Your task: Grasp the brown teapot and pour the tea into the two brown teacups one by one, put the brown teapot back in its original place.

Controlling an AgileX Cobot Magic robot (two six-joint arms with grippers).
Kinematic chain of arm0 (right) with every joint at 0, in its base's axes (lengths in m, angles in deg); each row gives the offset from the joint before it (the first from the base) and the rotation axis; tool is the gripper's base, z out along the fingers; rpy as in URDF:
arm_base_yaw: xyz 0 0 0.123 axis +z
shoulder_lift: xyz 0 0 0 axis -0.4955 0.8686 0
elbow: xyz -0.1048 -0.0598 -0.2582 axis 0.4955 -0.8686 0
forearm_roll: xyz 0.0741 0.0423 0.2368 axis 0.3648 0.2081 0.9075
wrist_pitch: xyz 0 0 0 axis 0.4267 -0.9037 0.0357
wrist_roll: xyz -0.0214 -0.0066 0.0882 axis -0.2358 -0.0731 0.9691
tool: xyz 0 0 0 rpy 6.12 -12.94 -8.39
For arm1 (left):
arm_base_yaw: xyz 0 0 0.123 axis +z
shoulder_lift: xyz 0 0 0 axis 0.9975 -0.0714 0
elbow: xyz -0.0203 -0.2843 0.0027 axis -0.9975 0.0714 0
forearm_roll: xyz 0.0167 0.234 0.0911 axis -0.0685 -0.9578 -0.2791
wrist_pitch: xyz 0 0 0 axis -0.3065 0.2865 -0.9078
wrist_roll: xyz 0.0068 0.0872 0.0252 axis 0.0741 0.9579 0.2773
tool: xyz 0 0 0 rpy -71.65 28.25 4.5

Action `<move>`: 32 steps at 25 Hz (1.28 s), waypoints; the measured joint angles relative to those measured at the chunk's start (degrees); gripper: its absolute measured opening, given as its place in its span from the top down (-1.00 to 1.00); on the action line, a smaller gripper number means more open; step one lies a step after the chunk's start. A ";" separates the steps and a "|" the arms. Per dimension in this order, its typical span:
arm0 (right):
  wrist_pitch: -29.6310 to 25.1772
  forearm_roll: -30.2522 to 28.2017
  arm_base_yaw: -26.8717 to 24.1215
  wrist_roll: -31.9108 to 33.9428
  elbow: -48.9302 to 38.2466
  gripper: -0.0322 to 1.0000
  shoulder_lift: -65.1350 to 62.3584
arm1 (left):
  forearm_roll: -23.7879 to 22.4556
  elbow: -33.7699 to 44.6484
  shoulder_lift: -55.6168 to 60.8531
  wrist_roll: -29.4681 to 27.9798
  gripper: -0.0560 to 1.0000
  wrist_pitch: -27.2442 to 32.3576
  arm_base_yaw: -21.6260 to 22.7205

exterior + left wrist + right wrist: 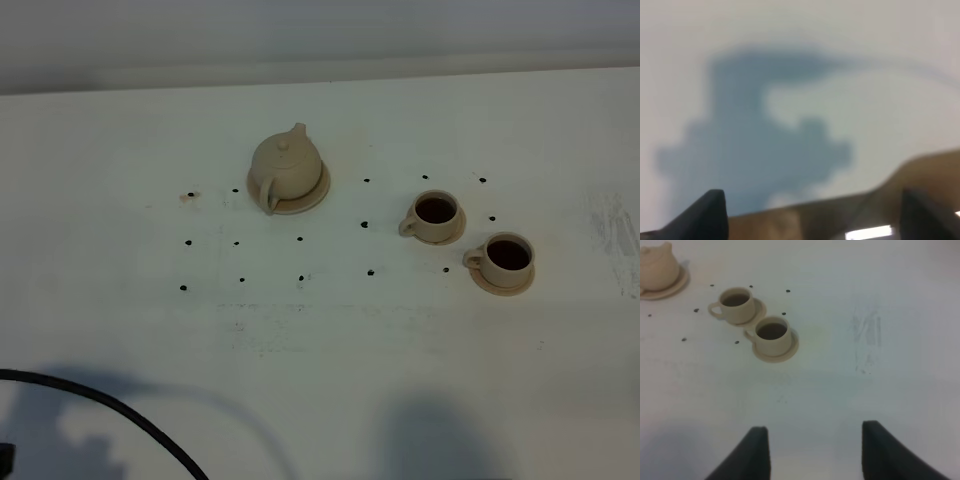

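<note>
The squat tan-beige clay teapot (285, 168) with its knobbed lid stands upright on a wide, flat, round tan saucer (312, 197) on the white worktop (320, 330), a little toward ten o'clock of the overhead view's middle. Its loop handle points toward seven o'clock and its short spout toward one o'clock. At roughly three o'clock of the teapot sit two small tan-beige cups, each on its own little round saucer and each showing dark liquid inside. The nearer-to-teapot cup (435, 214) and the farther cup (507, 259) stand just beside one another without touching, the second toward four o'clock of the first. Small dark dots mark the worktop around all three. A black cable (130, 415) curves across the seven o'clock corner.

The left end effector (812, 210) hangs over bare worktop and its own shadow, fingers spread wide, holding nothing. The right end effector (815, 450) also has its fingers spread, empty, well apart from the cups.
</note>
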 joint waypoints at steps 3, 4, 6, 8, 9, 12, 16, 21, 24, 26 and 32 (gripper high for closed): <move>0.00 0.00 0.00 0.00 0.00 0.14 0.00 | 0.04 0.06 4.57 0.30 -0.38 0.00 4.27; 0.00 0.00 0.00 0.00 0.00 0.14 0.00 | 0.04 0.11 6.37 0.30 -0.38 0.00 5.26; 0.00 0.00 0.00 0.00 0.00 0.14 0.00 | 0.04 0.15 10.51 0.34 -0.38 0.00 6.76; 0.00 0.00 0.00 0.00 0.00 0.14 0.00 | 0.07 0.15 14.42 0.34 -0.38 0.00 7.27; 0.00 0.00 0.00 0.00 0.00 0.14 0.00 | 0.12 0.15 16.47 0.34 -0.38 0.06 7.32; 0.00 0.00 0.00 0.00 0.00 0.14 0.00 | 0.19 0.28 22.23 0.34 -0.38 0.06 7.34; 0.00 0.00 0.00 0.00 0.00 0.14 0.00 | 0.26 0.42 26.16 0.50 -0.38 0.23 7.58; 0.00 0.00 0.00 0.00 0.00 0.14 0.00 | 0.89 0.42 26.16 1.07 -0.38 0.23 7.58; 0.00 0.00 0.00 0.00 0.00 0.14 0.00 | 1.17 0.42 26.16 1.43 -0.38 0.23 7.58; 0.00 0.00 0.00 0.00 0.00 0.14 0.00 | 1.25 0.42 26.16 1.47 -0.38 0.23 7.58; 0.00 0.00 0.00 0.00 0.00 0.14 0.00 | 1.27 0.42 26.16 1.54 -0.38 0.23 7.69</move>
